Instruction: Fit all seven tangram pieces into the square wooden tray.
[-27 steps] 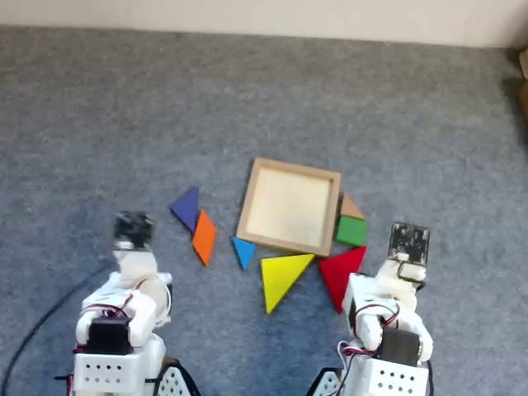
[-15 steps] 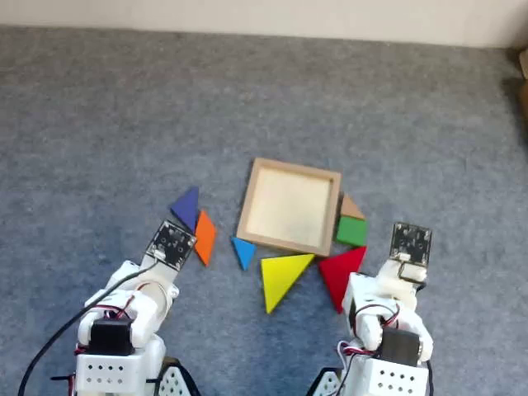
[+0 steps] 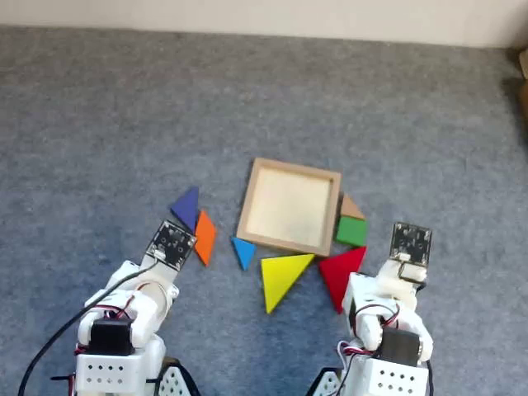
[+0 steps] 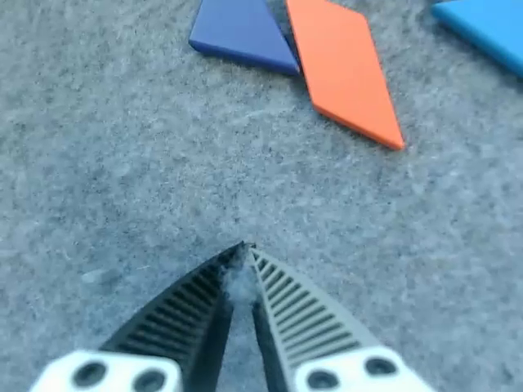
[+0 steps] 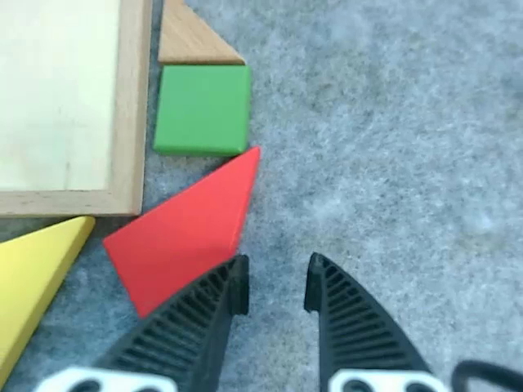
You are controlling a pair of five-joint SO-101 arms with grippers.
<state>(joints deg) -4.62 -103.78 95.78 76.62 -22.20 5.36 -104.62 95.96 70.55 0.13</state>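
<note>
The square pale-wood tray [image 3: 297,168] is lying mid-frame on the fuzzy grey carpet [image 3: 99,124]. Left pincer [image 4: 245,247] is resting together, right pincer [image 5: 278,269] slightly apart.

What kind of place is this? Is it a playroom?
Probably an indoor robot practice spot rather than a playroom. A grey carpet-like covering spreads everywhere and a pale wall runs along the far edge. The left arm and right arm face a wooden tray and a yellow triangle.
</note>
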